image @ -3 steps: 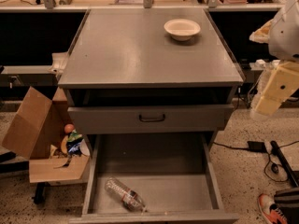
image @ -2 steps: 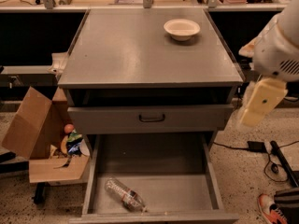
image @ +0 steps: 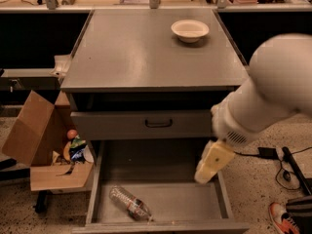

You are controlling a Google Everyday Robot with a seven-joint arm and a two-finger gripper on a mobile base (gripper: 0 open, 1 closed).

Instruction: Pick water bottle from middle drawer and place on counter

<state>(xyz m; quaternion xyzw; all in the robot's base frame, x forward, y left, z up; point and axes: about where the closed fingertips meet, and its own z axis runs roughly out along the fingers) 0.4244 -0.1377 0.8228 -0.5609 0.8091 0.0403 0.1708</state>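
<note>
Currently: middle drawer [image: 181,201] is pulled fully out, its floor exposed from above, which is what makes a top-down reach possible. The water bottle [image: 130,204] lies on its side on that floor, left of centre and near the front wall, set diagonally. It rests flat because nothing props it up; being round, it will probably roll if nudged.

Claw [image: 204,173] hangs at the end of the white arm [image: 273,91], over the right part of the drawer and close to its right wall. It is tilted down and to the left, towards the bottle but well apart from it. Whether the claw is spread or pressed together: cannot tell. It holds nothing.

Counter [image: 136,57] carries only a pale bowl [image: 189,30] near its back edge, right of centre, leaving a broad bare area for the drop-off. The drawer front above [image: 146,126], with the black handle, is shut, so it does not overhang the reach.

Judgement: approach phase, pick not yet made. Next move calls for shifting left and lower, and lining up across the bottle's narrow width. Risks: clipping the right wall, or crushing the thin plastic.
</note>
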